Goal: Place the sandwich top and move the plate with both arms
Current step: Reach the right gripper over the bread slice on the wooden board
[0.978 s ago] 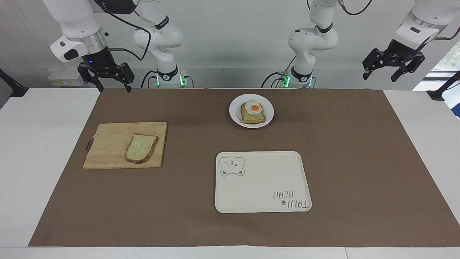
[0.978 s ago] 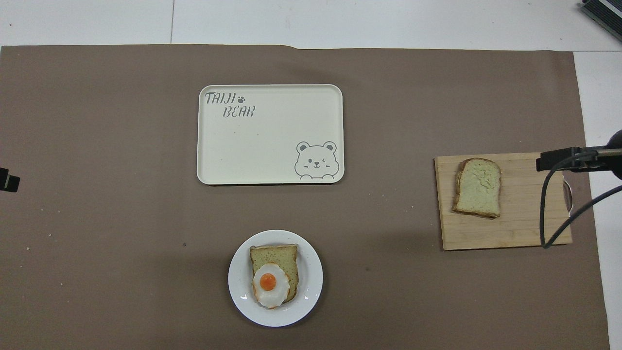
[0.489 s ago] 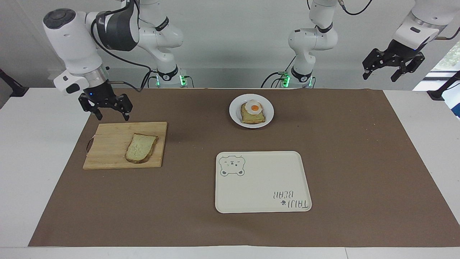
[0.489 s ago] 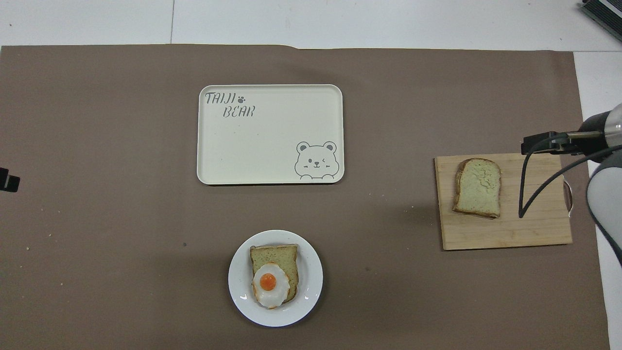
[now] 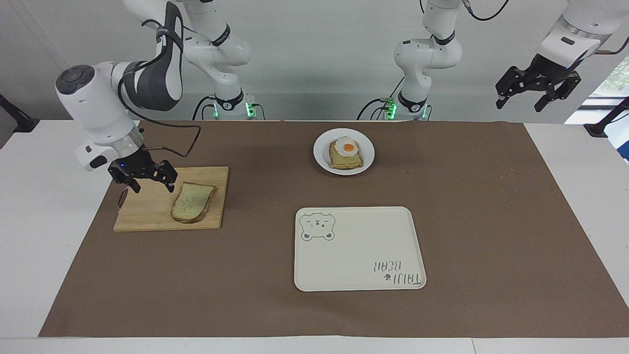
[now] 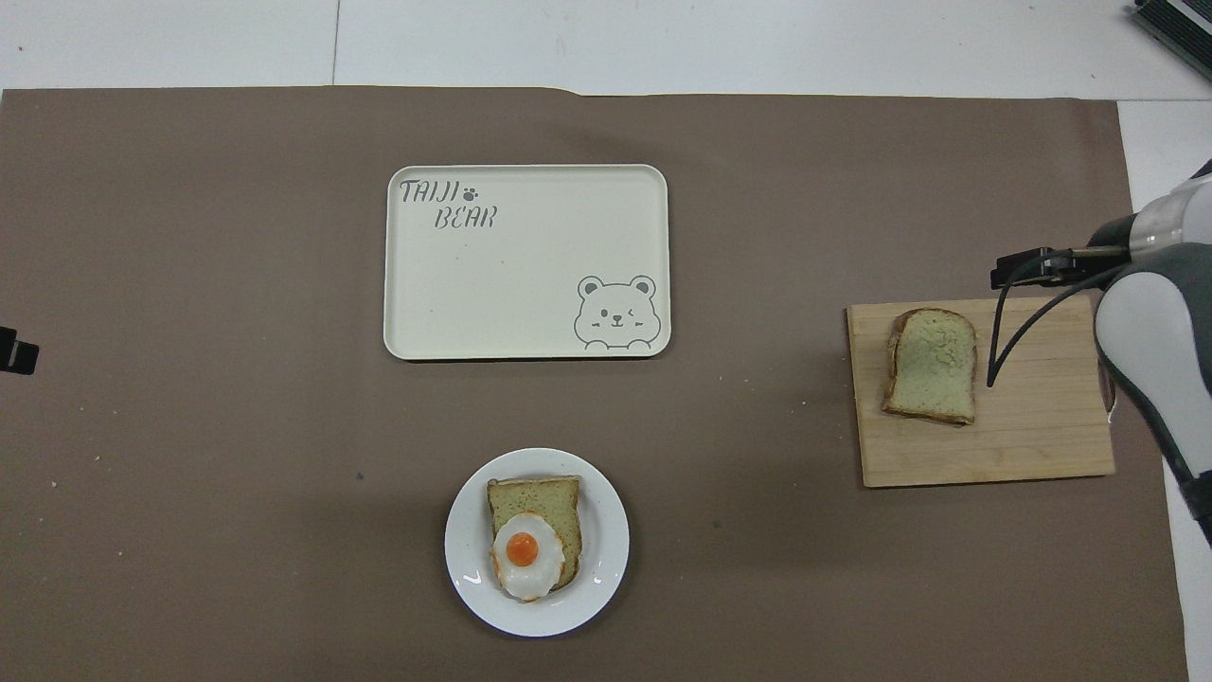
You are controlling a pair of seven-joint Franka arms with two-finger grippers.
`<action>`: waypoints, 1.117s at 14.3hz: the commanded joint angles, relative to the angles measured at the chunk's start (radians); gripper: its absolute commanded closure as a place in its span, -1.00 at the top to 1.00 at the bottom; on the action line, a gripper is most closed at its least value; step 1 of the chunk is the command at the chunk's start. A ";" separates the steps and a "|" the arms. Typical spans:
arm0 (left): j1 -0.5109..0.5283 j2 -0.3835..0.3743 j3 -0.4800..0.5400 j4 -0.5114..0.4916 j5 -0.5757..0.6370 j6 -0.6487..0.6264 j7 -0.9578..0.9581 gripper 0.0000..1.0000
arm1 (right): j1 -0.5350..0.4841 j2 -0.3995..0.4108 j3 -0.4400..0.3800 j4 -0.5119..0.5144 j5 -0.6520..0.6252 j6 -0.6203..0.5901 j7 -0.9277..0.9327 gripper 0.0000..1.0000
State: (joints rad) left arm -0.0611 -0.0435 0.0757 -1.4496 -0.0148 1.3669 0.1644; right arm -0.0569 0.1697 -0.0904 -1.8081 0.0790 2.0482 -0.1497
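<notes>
On cutting board (image 5: 147,211), pale brown-crusted sandwich top (image 5: 192,201), right end effector (image 5: 146,181) wide above

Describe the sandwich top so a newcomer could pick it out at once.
Find the wooden cutting board at the right arm's end of the brown mat. The sandwich top lies flat on it, with the open right gripper above the board beside it. Unlike the slice on the white plate, it carries no fried egg.
</notes>
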 commanded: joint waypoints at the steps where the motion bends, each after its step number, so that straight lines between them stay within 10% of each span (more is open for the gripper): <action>1: -0.005 -0.013 0.003 -0.003 0.013 -0.014 -0.002 1.00 | -0.009 0.058 0.008 -0.031 0.050 0.081 -0.031 1.00; 16: -0.005 -0.013 0.003 -0.003 0.013 -0.014 -0.002 1.00 | -0.069 0.102 0.006 -0.238 0.232 0.217 -0.336 1.00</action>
State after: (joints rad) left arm -0.0611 -0.0435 0.0757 -1.4496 -0.0148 1.3668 0.1644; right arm -0.1167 0.3049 -0.0903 -2.0014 0.2821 2.2592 -0.4252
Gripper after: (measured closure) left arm 0.000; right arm 0.000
